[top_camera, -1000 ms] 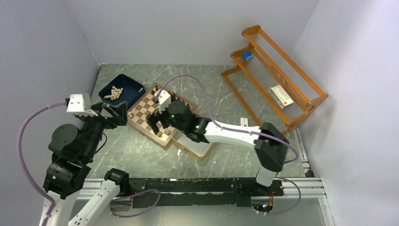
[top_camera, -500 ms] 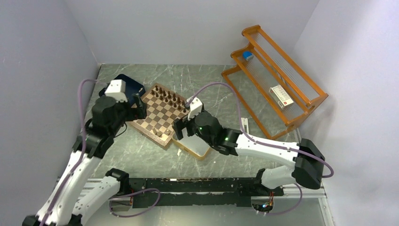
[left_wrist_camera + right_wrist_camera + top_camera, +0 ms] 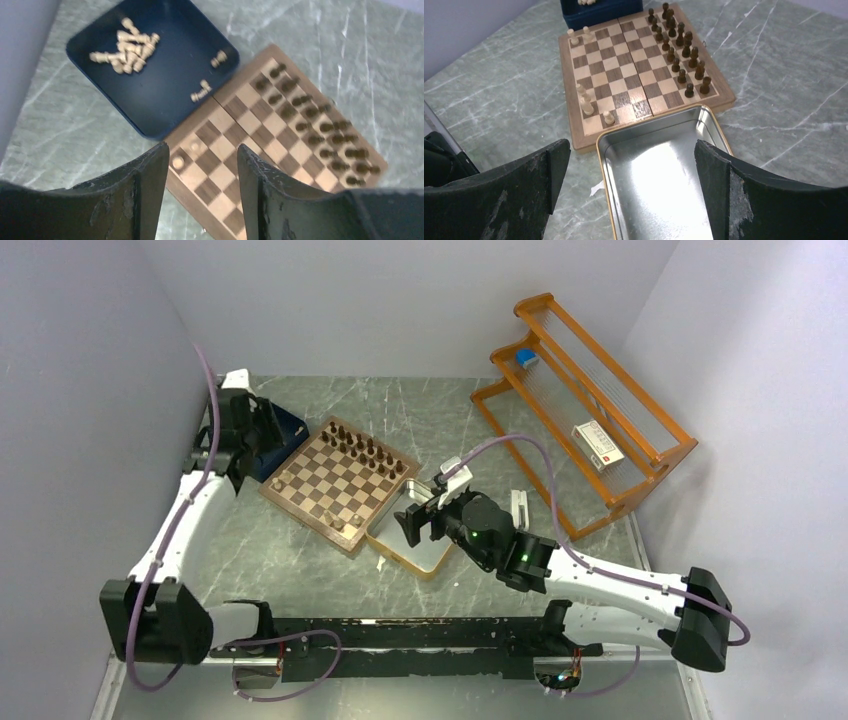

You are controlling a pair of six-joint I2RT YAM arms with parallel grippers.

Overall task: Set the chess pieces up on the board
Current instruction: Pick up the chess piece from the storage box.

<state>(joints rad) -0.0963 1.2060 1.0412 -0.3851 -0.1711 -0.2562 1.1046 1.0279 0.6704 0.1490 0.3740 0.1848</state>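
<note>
Overhead, the grey marble table (image 3: 450, 410) fills the middle of the view, w/ an orange rack (image 3: 585, 390) at the far R corner. Neither wrist cam shows that rack.

Next in size is the board (image 3: 340, 480): square, light & dark brown squares, thick brown rim. It lies turned diamond-wise, left of table centre. A silver gold-rimmed tin (image 3: 395, 540) touches its near-R edge, and the R wrist cam looks down onto the tin's shiny floor. A navy tray (image 3: 290, 430) sits against the board's far-L edge. Overhead it's mostly hidden by the L arm, but the L wrist cam sees straight into it.

The L gripper (image 3: 258, 425) hangs over the tray. In the L wrist cam its fingers (image 3: 150, 190) stand partway apart w/ nothing btwn them. The board's L corner shows through the gap, w/ the tray just beyond. The R gripper (image 3: 420, 523) hovers over the tin, jaws spread wide, holding nothing. The board lies just ahead of it.

The dark pieces (image 3: 679, 50) stand in two rows along the board's far-R edge. Most pale pieces (image 3: 125, 45) lie heaped in the tray's far part, w/ a few strays nearer the board. On the board's near-L side, two pale ones stand at the corner by the tray & three near the tin end. Overhead they're too small to tell kinds.
</note>
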